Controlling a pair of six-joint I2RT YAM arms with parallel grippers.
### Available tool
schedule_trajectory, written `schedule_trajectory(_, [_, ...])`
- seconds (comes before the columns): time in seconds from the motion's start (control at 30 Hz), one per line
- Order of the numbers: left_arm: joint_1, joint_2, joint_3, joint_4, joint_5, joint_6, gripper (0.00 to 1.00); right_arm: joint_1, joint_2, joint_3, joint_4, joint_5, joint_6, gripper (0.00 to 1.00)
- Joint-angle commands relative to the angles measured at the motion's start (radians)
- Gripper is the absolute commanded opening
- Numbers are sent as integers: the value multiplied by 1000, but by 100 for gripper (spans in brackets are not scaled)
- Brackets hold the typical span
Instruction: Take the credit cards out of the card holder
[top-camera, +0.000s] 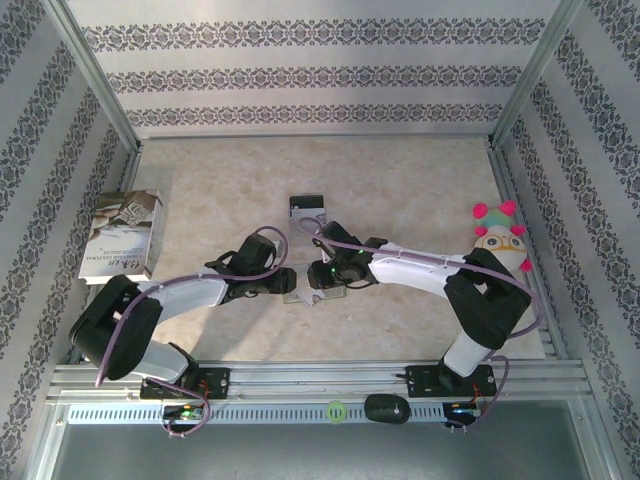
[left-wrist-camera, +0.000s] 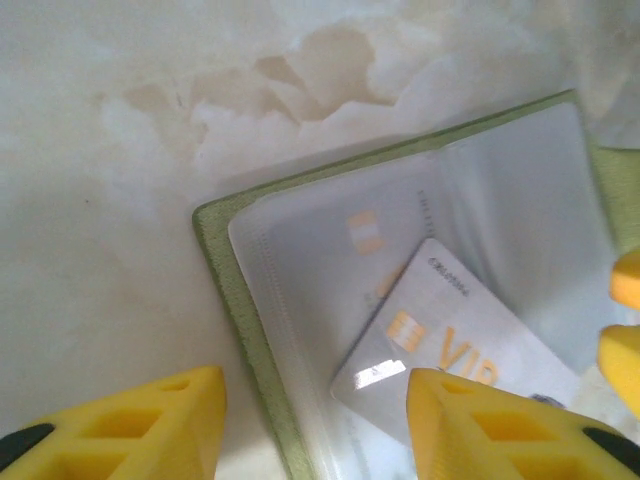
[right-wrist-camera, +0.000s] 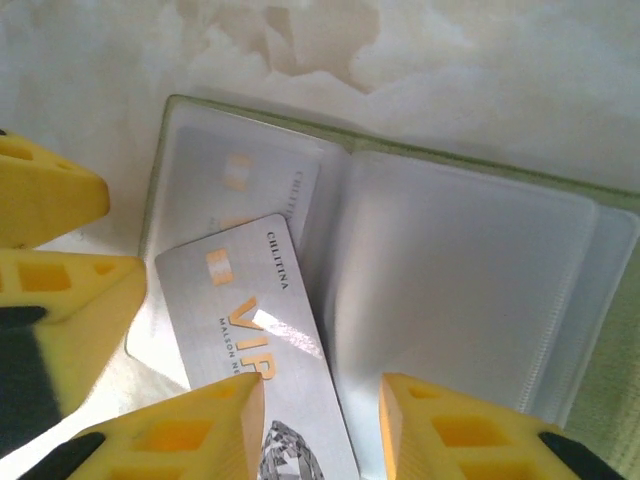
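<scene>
The card holder (left-wrist-camera: 520, 190) lies open on the table, its olive edge and clear pockets facing up. A silver VIP credit card (right-wrist-camera: 250, 320) lies loose and slanted across its left pocket, and a second card (right-wrist-camera: 255, 185) sits inside that pocket. My right gripper (right-wrist-camera: 322, 395) is open, with the VIP card's end and the holder's fold between its fingers. My left gripper (left-wrist-camera: 315, 400) is open, straddling the holder's edge and the VIP card's (left-wrist-camera: 450, 340) corner. In the top view both grippers (top-camera: 285, 283) (top-camera: 318, 280) meet over the holder (top-camera: 297, 298). Another credit card (top-camera: 307, 207) lies on the table behind them.
A printed booklet (top-camera: 120, 235) lies at the left wall. A plush toy (top-camera: 500, 240) stands at the right wall. Patterned walls close in the table on three sides. Bare table stretches behind the loose card.
</scene>
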Motion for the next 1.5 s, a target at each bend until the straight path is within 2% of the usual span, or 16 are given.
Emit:
schedule_trajectory(0.0, [-7, -44, 13, -70, 12, 20, 46, -28, -15, 13, -19, -60, -91, 38])
schedule_trajectory(0.07, [-25, -26, 28, -100, 5, 30, 38, -37, -6, 14, -11, -81, -103, 35])
schedule_trajectory(0.3, [-56, 13, 28, -98, 23, 37, 27, -53, 74, 70, -34, -232, -205, 35])
schedule_trajectory(0.63, [-76, 61, 86, -222, -68, 77, 29, -54, 91, 70, -72, -219, -246, 38])
schedule_trajectory(0.97, [-76, 175, 110, -209, -96, 63, 26, -61, 116, 60, -64, -207, -240, 41])
schedule_trajectory(1.23, [-75, 206, 107, -188, -77, 55, 26, -71, 152, 63, -31, -293, -224, 42])
schedule_trajectory(1.47, [-76, 217, 117, -181, -67, 51, 25, -73, 173, 62, 30, -375, -184, 33])
